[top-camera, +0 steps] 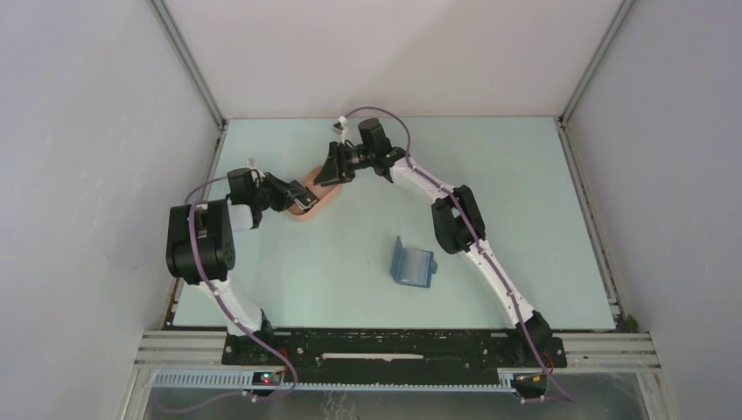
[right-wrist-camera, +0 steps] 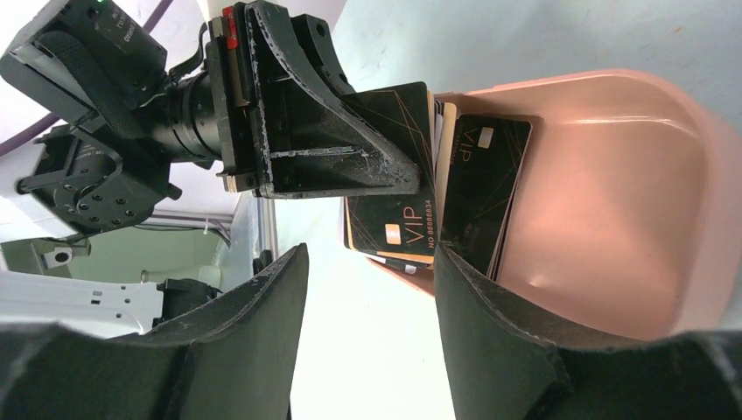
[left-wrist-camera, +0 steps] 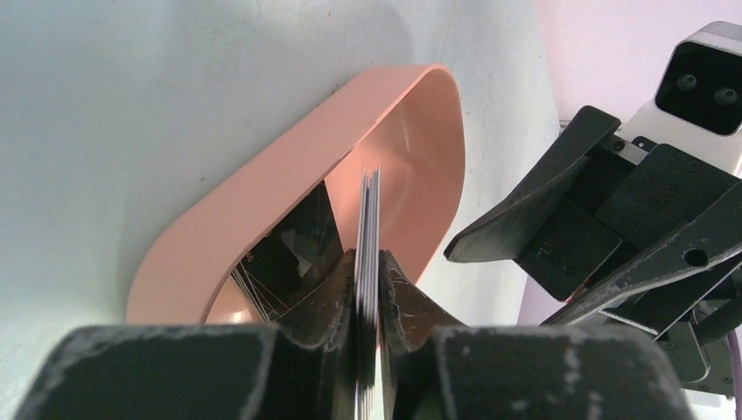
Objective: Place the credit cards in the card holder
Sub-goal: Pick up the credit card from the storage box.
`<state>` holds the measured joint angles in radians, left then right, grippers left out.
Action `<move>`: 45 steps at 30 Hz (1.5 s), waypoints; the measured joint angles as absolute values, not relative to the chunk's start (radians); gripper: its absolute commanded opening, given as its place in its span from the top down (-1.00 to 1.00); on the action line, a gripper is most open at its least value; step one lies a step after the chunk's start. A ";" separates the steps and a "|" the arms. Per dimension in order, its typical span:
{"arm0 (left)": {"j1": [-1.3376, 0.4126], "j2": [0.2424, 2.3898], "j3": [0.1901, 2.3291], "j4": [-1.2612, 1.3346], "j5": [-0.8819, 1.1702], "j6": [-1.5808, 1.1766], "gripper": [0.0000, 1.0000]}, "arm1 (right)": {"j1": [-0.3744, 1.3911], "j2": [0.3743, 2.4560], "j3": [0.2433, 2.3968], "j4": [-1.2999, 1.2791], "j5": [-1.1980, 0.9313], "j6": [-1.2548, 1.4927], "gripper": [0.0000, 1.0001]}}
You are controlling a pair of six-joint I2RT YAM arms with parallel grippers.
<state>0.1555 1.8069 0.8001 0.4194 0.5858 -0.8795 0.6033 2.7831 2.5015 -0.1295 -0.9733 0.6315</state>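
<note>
Between your left fingers (left-wrist-camera: 328,302) sits a thin stack of credit cards (left-wrist-camera: 371,219), seen edge-on from the wrist, and the left gripper (left-wrist-camera: 367,262) is clamped tight on it from both sides! The stack stands upright over the near end of the pink tray (left-wrist-camera: 262,192), its lower part down inside the rim. From the right wrist you can read the face of the outermost held card: black, with gold "VIP" lettering. Just beside it, a second black VIP card (right-wrist-camera: 483,188) leans against the tray's inner wall, with more card edges tucked behind it, and that one is free of any finger. Now your right gripper (right-wrist-camera: 372,262): jaws spread wide, nothing in them, hovering just beside the held stack and pointed at it across the tray. From the top camera both grippers meet nose to nose at the tray, which rests on the pale table (top-camera: 499,184) toward the left back. The card holder (top-camera: 411,264), the small blue wallet, lies on the table well apart from all this, nearer you and beside the right arm's elbow, one flap tilted up.
</note>
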 measured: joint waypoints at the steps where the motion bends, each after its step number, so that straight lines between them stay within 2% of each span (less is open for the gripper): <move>1: 0.155 1.807 0.802 0.414 0.586 -0.877 0.63 | 0.607 2.783 2.502 -0.134 -0.969 0.629 -0.25; 9: 0.155 1.807 0.814 0.397 0.584 -0.862 0.55 | 0.627 2.783 2.502 -0.148 -0.950 0.618 -0.25; 17: 0.155 1.807 0.814 0.393 0.582 -0.856 0.56 | 0.629 2.783 2.502 -0.161 -0.933 0.606 -0.25; 29: 0.155 1.807 0.814 0.384 0.580 -0.855 0.99 | 0.628 2.783 2.502 -0.168 -0.925 0.603 -0.23; 39: 0.155 1.784 0.814 0.364 0.574 -0.837 1.00 | 0.622 2.783 2.537 -0.219 -0.960 0.548 -0.22; 45: 0.156 1.655 0.804 0.399 0.572 -0.827 1.00 | 0.612 2.750 2.559 -0.295 -1.016 0.450 -0.21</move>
